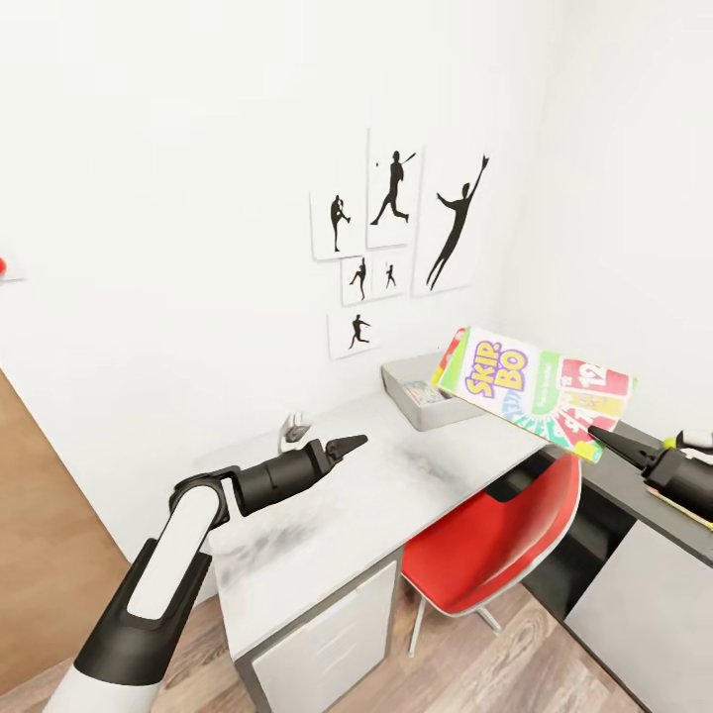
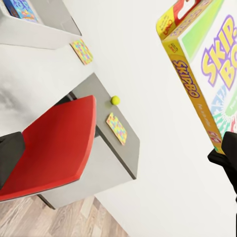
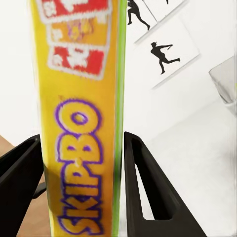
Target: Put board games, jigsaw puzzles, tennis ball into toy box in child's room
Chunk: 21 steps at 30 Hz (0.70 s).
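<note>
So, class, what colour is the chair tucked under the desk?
The chair is red, clearest in the head view.

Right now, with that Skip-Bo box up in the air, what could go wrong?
The right pincer pinches the Skip-Bo box only at one end, so it could pivot or slip. The box hangs past the toy box rim, above the red chair, and might land there if it is let go early.

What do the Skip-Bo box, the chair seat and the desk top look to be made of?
Skip-Bo box: likely printed cardboard, semi-gloss, judging by its sharp folded edges and colour print; it sits in the right claw.
Chair seat: smooth red moulded plastic, with a soft sheen.
Desk top: matte pale grey, mottled like stone or laminate; hard to tell.
</note>
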Available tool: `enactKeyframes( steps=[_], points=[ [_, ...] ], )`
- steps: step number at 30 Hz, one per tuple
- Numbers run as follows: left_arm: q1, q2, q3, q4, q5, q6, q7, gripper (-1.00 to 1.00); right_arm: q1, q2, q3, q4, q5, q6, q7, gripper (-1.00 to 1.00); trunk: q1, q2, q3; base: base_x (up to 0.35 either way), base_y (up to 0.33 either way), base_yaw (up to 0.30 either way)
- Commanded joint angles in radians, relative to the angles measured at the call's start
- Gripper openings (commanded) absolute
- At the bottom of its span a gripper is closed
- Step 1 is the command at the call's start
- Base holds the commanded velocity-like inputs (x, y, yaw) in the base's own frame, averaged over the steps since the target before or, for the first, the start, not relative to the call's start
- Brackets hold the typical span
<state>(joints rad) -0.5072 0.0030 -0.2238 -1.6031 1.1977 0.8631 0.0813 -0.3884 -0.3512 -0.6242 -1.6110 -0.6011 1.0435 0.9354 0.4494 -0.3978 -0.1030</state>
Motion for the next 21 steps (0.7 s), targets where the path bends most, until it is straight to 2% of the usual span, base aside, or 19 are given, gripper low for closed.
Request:
enactKeyframes(
  steps=[1,17,21],
  points=[
    [-0.001,0.000,-0.001,0.000,0.009,0.002,0.009,1.00,-0.001,0.001,0.000,0.000,0.002,0.004,0.006,-1.00,0.001,-0.002,-0.002,0.000,-0.187,0.000],
    [-0.002,0.000,-0.003,0.002,0.007,0.001,0.010,1.00,-0.001,0.000,0.030,0.000,0.003,0.004,0.007,-1.00,0.001,-0.002,-0.002,0.000,-0.060,0.000],
    [-0.002,0.000,-0.002,0.002,0.008,0.002,0.010,1.00,-0.001,0.002,0.052,0.000,0.003,0.004,0.007,-1.00,0.001,-0.002,-0.002,0.000,-0.165,0.000]
  ],
)
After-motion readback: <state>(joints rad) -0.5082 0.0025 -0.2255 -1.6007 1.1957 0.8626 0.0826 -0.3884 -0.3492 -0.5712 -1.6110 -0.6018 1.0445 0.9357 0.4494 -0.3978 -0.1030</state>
